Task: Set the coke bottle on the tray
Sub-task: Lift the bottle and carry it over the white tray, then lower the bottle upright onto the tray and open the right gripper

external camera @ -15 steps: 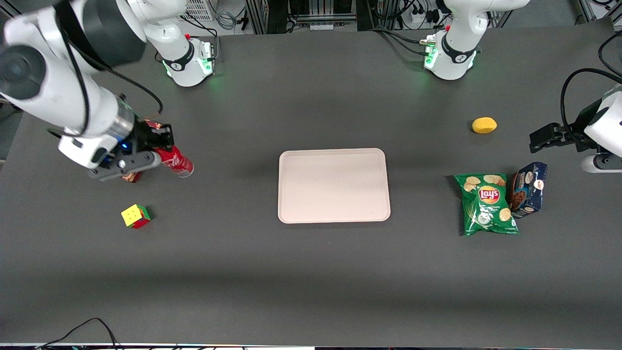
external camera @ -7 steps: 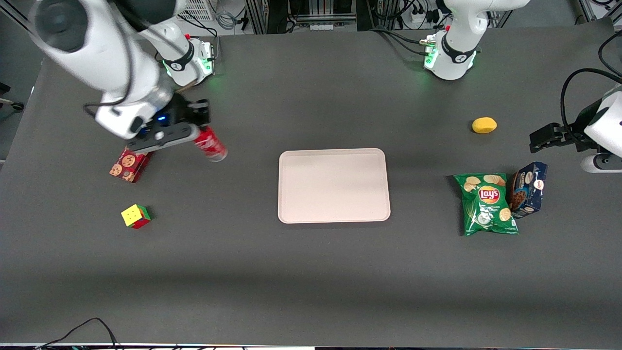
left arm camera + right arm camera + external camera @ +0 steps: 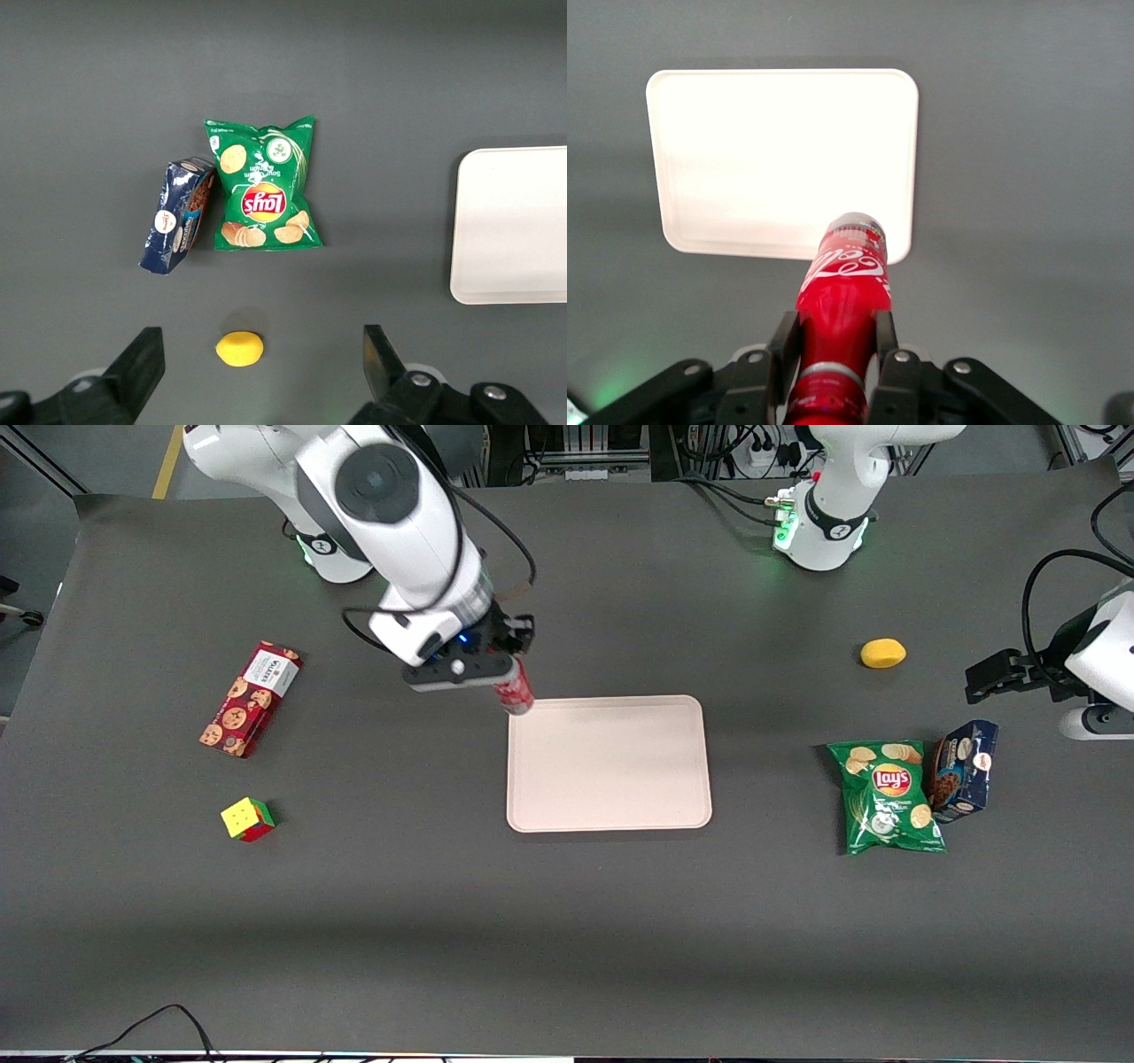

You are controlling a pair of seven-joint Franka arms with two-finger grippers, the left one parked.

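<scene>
The gripper (image 3: 507, 677) clamps the slim, glossy red coke bottle (image 3: 514, 691) near its cap, hanging above the corner of the tray (image 3: 611, 766) nearest the working arm. Best carry it farther over the smooth, pale, low-rimmed rectangle, then lower it until the clear base rests flat before releasing.

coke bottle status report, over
Pincer shut on coke bottle, held in the air at the tray corner nearest the working arm. Bottle not yet set down. Tray bare, nothing in the way.
</scene>
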